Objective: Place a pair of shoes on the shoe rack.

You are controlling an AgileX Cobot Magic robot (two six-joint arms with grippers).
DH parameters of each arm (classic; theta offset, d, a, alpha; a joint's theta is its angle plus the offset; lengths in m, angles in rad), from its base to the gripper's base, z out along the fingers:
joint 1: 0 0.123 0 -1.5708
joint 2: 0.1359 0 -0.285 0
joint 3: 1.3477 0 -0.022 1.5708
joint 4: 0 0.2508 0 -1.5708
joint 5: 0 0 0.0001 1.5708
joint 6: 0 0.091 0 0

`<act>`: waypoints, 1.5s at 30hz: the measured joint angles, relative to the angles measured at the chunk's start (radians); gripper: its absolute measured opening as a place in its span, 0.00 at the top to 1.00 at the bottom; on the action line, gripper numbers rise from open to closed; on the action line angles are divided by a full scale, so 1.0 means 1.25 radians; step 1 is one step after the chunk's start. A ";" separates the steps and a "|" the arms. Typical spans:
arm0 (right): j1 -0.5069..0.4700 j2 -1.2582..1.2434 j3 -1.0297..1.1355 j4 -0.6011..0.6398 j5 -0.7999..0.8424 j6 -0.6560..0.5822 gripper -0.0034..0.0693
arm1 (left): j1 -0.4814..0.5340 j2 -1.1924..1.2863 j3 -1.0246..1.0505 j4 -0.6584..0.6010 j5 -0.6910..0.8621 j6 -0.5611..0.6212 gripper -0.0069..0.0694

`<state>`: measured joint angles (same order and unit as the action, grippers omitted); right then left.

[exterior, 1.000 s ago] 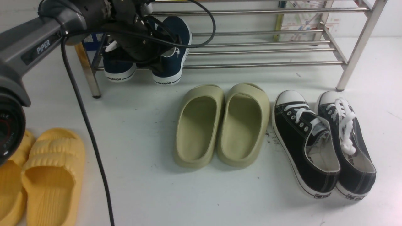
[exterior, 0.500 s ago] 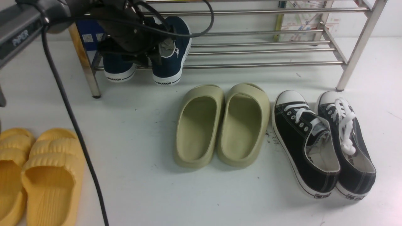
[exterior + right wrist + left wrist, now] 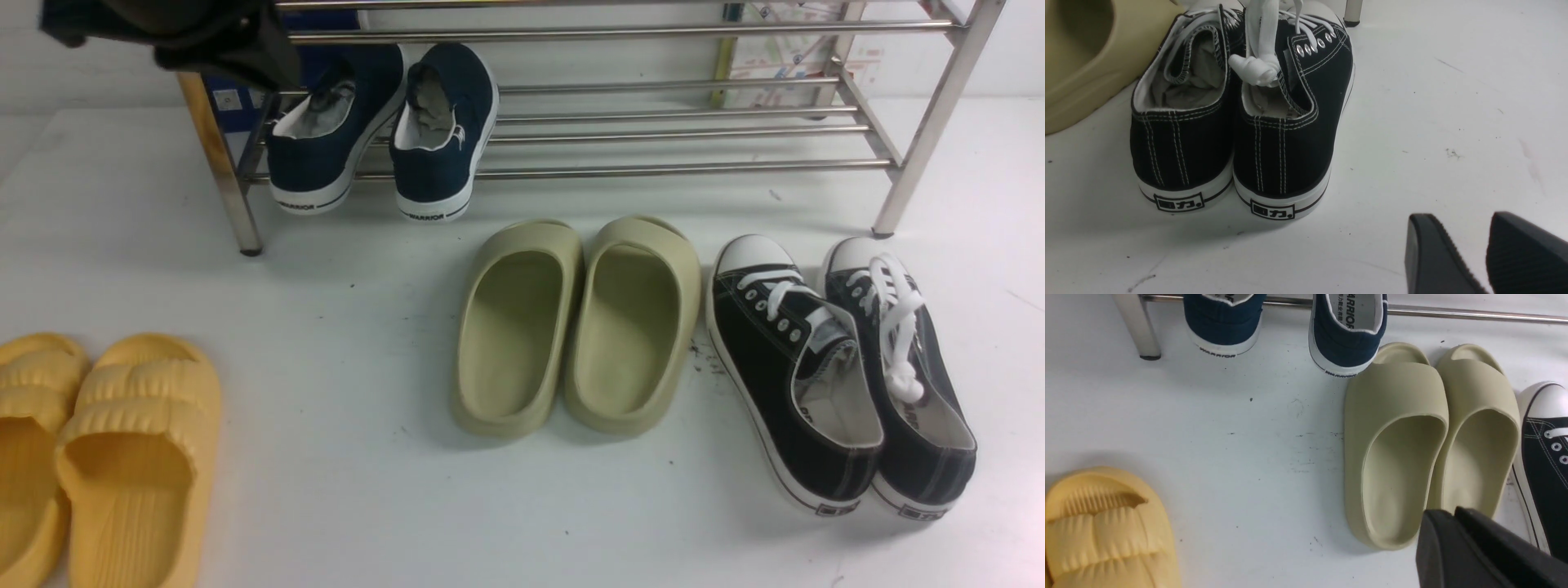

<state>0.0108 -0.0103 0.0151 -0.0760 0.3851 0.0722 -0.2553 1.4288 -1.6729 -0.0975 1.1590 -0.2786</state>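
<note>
Canvas shoes [image 3: 384,131], navy with white rubber soles, rested on the shiny steel tubes of the rack [image 3: 678,122], heels hanging over its front tube. Smooth olive foam slides [image 3: 575,322] lay near on the white bench [image 3: 343,269]. The left gripper [image 3: 1453,516] was clenched and empty; the right gripper [image 3: 1488,232] stood released, its ribbed pads apart.
</note>
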 joint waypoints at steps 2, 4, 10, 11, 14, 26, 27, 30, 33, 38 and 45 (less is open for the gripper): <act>0.000 0.000 0.000 0.000 0.000 0.000 0.62 | 0.000 -0.103 0.088 0.003 -0.024 -0.004 0.92; 0.000 0.000 0.000 0.000 0.000 0.000 0.62 | 0.000 -0.178 0.177 0.003 -0.045 -0.006 0.93; 0.000 0.000 0.000 0.000 0.000 0.000 0.62 | 0.000 -0.422 0.476 0.003 -0.116 -0.034 0.93; 0.000 0.000 0.000 0.000 0.000 0.000 0.62 | 0.000 -0.435 0.495 0.003 -0.119 -0.037 0.93; 0.000 0.000 0.000 0.000 0.000 0.000 0.62 | 0.000 -0.523 0.625 0.003 -0.173 -0.049 0.93; 0.000 0.000 0.000 0.000 0.000 0.000 0.62 | 0.000 -0.572 0.669 0.000 -0.211 -0.049 0.93; 0.000 0.000 0.000 0.000 0.000 0.000 0.62 | 0.000 -0.572 0.669 0.000 -0.211 -0.049 0.93; 0.000 0.000 0.000 0.000 0.000 0.000 0.62 | 0.000 -0.572 0.669 0.000 -0.211 -0.049 0.93; 0.000 0.000 0.000 0.000 0.000 0.000 0.62 | 0.000 -0.572 0.669 0.000 -0.211 -0.049 0.93; 0.000 0.000 0.000 0.000 0.000 0.000 0.62 | 0.000 -0.572 0.669 0.000 -0.211 -0.049 0.93; 0.000 0.000 0.000 0.000 0.000 0.000 0.62 | -0.035 -0.567 0.670 0.028 -0.212 -0.049 0.93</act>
<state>0.0108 -0.0103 0.0151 -0.0760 0.3851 0.0722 -0.2995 0.7195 -0.8355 -0.0628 0.8940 -0.3403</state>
